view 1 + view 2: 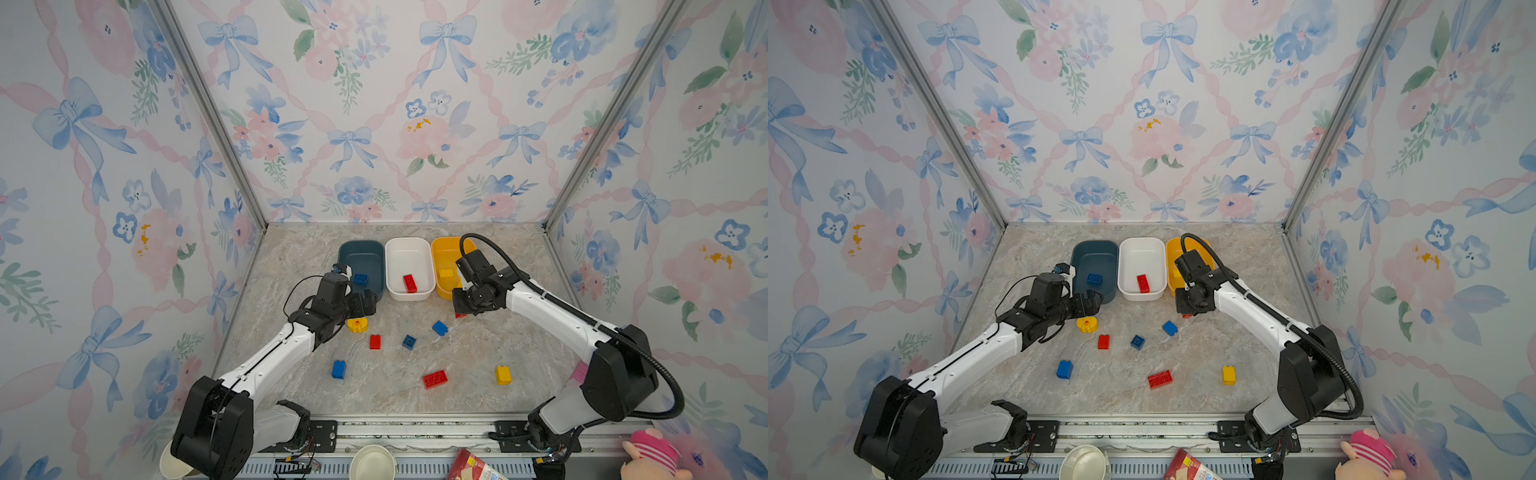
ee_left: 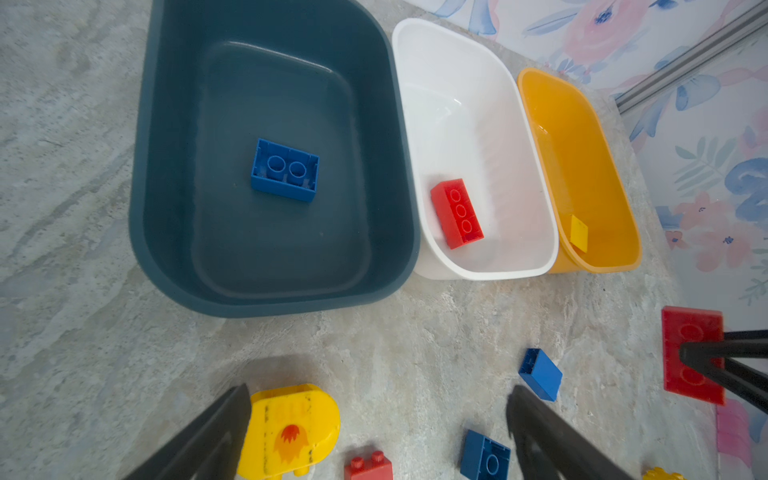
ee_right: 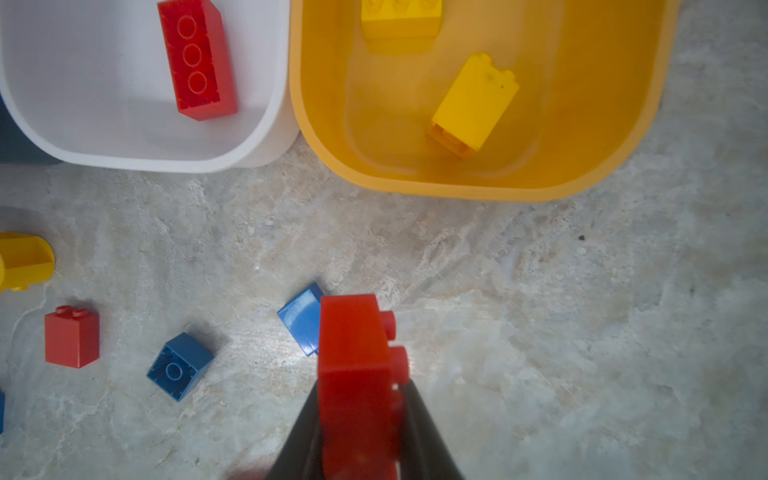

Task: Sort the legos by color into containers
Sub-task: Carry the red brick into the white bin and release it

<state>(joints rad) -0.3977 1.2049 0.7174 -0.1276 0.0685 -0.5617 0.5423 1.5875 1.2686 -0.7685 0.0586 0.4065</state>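
Three containers stand in a row at the back: dark blue (image 1: 361, 254) holding a blue brick (image 2: 285, 169), white (image 1: 407, 255) holding a red one (image 1: 409, 283), yellow (image 3: 602, 104) holding two yellow ones. My right gripper (image 3: 357, 399) hangs in front of the yellow tub, shut on a red brick (image 3: 353, 349). My left gripper (image 2: 380, 399) is open just before the blue tub, empty, with the rounded yellow piece (image 1: 356, 325) by one finger. Loose legos lie on the table: small red (image 1: 375, 341), blues (image 1: 409, 342) (image 1: 439, 328) (image 1: 338, 369), long red (image 1: 434, 379), yellow (image 1: 503, 375).
Flowered walls close in the table on three sides. Along the front runs a metal rail (image 1: 415, 432), with paper cups (image 1: 372, 463), a red packet (image 1: 473, 467) and a pink plush toy (image 1: 652, 455) below it.
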